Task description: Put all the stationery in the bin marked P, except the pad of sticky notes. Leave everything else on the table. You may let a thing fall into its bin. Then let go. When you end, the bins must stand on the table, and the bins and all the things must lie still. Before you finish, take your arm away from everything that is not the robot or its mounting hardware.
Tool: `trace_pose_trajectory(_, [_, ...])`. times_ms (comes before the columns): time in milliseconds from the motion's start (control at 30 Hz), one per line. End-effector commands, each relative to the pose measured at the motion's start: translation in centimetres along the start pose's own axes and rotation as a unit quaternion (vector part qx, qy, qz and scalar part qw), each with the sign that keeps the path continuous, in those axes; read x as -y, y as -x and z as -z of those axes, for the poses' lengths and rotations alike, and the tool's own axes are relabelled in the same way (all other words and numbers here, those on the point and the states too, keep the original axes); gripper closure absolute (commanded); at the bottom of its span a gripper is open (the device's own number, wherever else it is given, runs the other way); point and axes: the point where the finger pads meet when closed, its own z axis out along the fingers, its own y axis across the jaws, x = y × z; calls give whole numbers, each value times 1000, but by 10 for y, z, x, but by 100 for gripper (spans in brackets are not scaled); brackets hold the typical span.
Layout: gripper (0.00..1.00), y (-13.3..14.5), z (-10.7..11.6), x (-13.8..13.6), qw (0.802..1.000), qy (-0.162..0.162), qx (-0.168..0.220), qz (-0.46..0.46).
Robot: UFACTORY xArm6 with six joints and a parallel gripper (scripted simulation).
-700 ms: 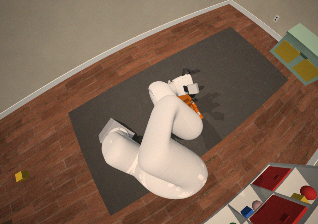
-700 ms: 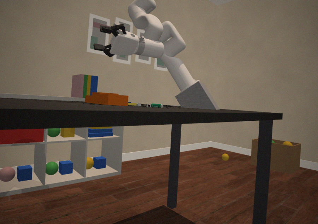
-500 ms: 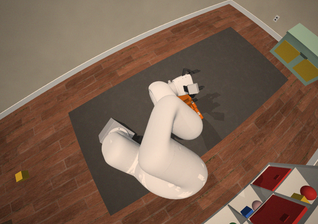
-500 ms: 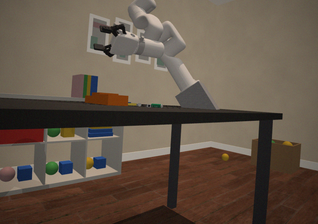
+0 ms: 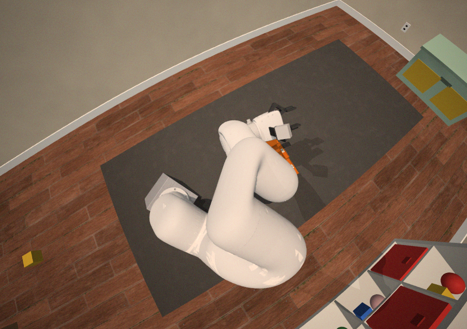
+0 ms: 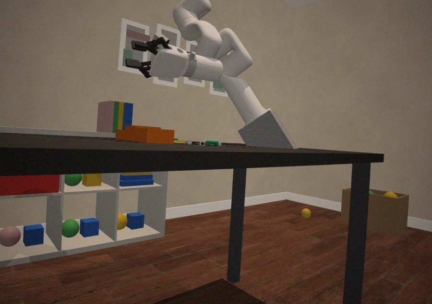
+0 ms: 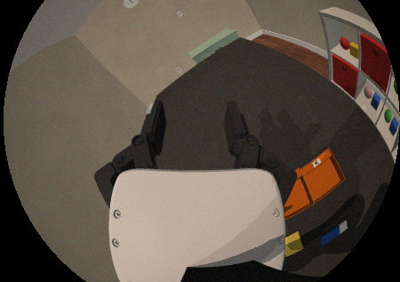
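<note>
My gripper (image 5: 292,117) (image 6: 135,53) (image 7: 195,111) hangs high above the dark table (image 5: 350,103) (image 6: 180,158) (image 7: 267,83), its fingers apart with nothing between them. An orange bin (image 5: 277,145) (image 6: 146,134) (image 7: 316,180) stands on the table below the wrist, mostly hidden by the arm in the overhead view; a small label shows on its rim, but I cannot read it. In the wrist view a yellow square pad (image 7: 292,243) and a blue and white bar (image 7: 333,233) lie near the bin. In the side view a green marker (image 6: 213,143) and small pieces (image 6: 189,142) lie between the bin and the arm's base (image 6: 266,133).
A stack of coloured books (image 6: 114,116) stands behind the table. A white shelf with balls and cubes (image 6: 82,210) (image 5: 409,286) stands beside it. A green cabinet (image 5: 440,76) is at the far end. A cardboard box (image 6: 374,208) sits on the floor.
</note>
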Motion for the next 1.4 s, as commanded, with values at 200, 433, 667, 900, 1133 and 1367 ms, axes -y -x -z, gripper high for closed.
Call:
trace_pose_trajectory(200, [93,14,-2,-28,999,37,4,40])
trace_pose_trajectory(433, [93,6,-4,-50,991,91,13,94])
trace_pose_trajectory(667, [93,-4,0,-80,969,173,44,171])
trace_pose_trajectory(900, [93,-10,8,-101,940,238,88,228])
trace_pose_trajectory(1133, [93,-12,22,-118,907,288,143,271])
trace_pose_trajectory(1367, [93,-12,46,-133,865,330,222,307])
